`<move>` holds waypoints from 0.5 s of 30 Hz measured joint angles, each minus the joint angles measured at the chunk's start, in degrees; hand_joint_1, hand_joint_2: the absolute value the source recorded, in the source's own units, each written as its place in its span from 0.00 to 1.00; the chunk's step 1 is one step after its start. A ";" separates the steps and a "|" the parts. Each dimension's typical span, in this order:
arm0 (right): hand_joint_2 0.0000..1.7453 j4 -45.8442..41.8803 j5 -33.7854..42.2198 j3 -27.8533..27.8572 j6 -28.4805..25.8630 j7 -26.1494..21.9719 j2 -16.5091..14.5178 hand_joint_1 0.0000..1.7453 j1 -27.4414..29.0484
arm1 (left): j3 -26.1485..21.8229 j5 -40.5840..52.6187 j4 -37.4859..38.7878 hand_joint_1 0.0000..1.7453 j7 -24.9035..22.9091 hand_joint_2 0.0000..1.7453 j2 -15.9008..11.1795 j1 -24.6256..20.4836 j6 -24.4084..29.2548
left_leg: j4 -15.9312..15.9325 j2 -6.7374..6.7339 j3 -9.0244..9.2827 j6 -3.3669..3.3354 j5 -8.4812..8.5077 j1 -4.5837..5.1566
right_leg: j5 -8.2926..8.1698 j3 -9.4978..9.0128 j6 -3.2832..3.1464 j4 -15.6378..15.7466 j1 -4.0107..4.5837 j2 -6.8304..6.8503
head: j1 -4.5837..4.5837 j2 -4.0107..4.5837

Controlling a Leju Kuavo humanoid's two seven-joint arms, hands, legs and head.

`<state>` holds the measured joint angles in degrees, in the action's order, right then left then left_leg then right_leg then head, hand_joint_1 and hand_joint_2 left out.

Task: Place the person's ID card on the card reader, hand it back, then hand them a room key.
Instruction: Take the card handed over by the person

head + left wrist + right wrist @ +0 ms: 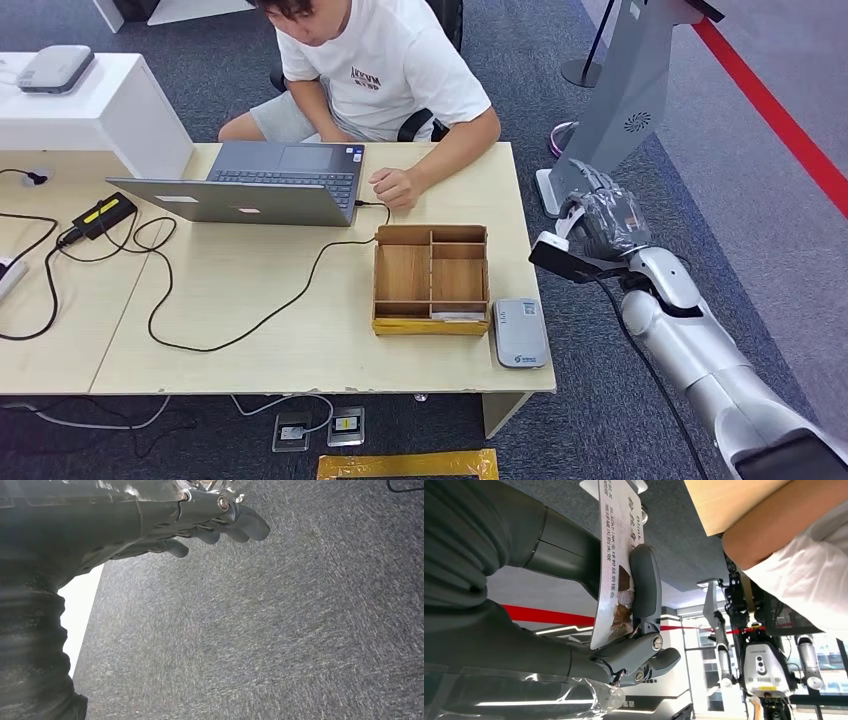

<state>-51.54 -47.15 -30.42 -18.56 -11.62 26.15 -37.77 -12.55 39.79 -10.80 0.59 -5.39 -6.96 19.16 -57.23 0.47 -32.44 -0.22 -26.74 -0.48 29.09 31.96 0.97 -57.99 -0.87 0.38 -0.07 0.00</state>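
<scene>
In the right hand (634, 605) sits the card (616, 555), pinched between the thick thumb and the darker fingers (659, 660). The card has printed words and a small picture on it. In the head view this hand (600, 222) hangs in the air just off the right edge of the tabletop (300, 340), near the person (385, 70).

The card reader (520, 332) lies flat on the tabletop near the front right corner, just beside a wooden tray (431, 279) with small compartments inside. A thin white thing lies in the tray's front slot; I cannot tell what it is.

The person sits at the far side with a hand (395, 187) by a laptop (250, 185). A black cable (240, 325) loops across the tabletop.

The left hand (210, 522) hangs over grey carpet (275, 630), fingers a little curled, holding nothing.
</scene>
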 joint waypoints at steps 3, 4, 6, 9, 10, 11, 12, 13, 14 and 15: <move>1.00 -2.16 0.08 0.44 0.39 0.17 0.63 1.00 1.39 | 0.00 -0.10 0.00 0.00 0.00 1.00 0.01 -0.01 0.20 | 0.00 -0.02 0.01 0.00 0.00 0.00 | 0.00 0.00 0.00 0.00 0.00 -0.04 | 0.01 0.00; 1.00 -2.84 0.11 0.52 0.68 0.30 0.82 1.00 1.87 | 0.00 -0.14 0.00 0.00 0.00 1.00 0.01 -0.01 0.30 | 0.00 -0.02 0.01 0.00 0.00 0.00 | 0.00 0.00 0.00 0.00 0.00 -0.04 | 0.01 0.00; 1.00 -4.24 0.16 0.78 1.31 0.61 1.11 1.00 3.10 | 0.00 -0.16 0.00 0.00 0.00 1.00 0.01 -0.01 0.42 | 0.00 -0.02 0.01 0.00 0.00 0.00 | 0.00 -0.01 0.00 0.00 0.00 -0.04 | 0.01 0.00; 1.00 -6.13 0.28 1.30 1.94 1.02 1.28 1.00 5.21 | 0.00 -0.16 0.00 0.00 0.00 1.00 0.02 -0.01 0.41 | 0.00 -0.02 0.00 0.00 0.00 0.01 | 0.00 -0.01 0.00 0.00 -0.01 -0.04 | 0.00 0.00; 1.00 -6.63 0.31 1.39 2.04 1.11 1.30 1.00 5.86 | 0.00 -0.16 0.00 0.00 0.00 1.00 0.02 -0.02 0.40 | 0.00 -0.02 0.00 0.00 0.00 0.01 | 0.00 0.00 0.00 0.00 -0.01 -0.05 | 0.01 0.00; 1.00 -7.13 0.29 1.44 2.21 1.22 1.30 1.00 6.52 | 0.00 -0.16 0.00 0.00 0.00 1.00 0.03 -0.02 0.38 | 0.00 -0.02 0.01 0.00 -0.01 0.01 | 0.00 0.00 0.00 0.00 -0.01 -0.05 | 0.01 0.00; 1.00 -7.60 0.26 1.47 2.46 1.36 1.30 1.00 7.21 | 0.00 -0.16 0.00 0.00 0.00 1.00 0.04 -0.02 0.37 | 0.00 -0.03 0.01 0.00 -0.01 0.01 | 0.00 0.00 0.00 0.00 -0.01 -0.05 | 0.00 0.00; 1.00 -8.08 0.20 1.47 2.74 1.51 1.30 1.00 7.94 | 0.00 -0.16 0.00 0.00 0.00 1.00 0.05 -0.03 0.34 | 0.00 -0.03 0.00 0.01 -0.01 0.00 | 0.00 0.00 0.00 0.00 -0.01 -0.05 | 0.00 0.00; 1.00 -8.56 0.14 1.48 3.08 1.69 1.29 1.00 8.72 | 0.00 -0.16 0.01 0.00 0.00 1.00 0.08 -0.03 0.33 | 0.00 -0.03 0.00 0.01 -0.01 0.00 | 0.00 0.00 0.00 0.00 0.00 -0.04 | 0.00 0.00; 1.00 -9.04 0.09 1.48 3.37 1.85 1.27 1.00 9.50 | 0.00 -0.17 0.01 0.00 0.00 1.00 0.11 -0.03 0.32 | 0.01 -0.02 0.00 0.01 -0.01 0.00 | 0.00 0.00 0.00 0.00 0.00 -0.04 | 0.00 0.00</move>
<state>-60.58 -47.06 -28.94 -15.20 -9.77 27.42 -28.27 -12.55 39.62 -10.79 0.59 -5.27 -6.99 19.49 -57.22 0.44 -32.44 -0.21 -26.75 -0.48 29.09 31.96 0.97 -57.99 -0.87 0.34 -0.06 0.00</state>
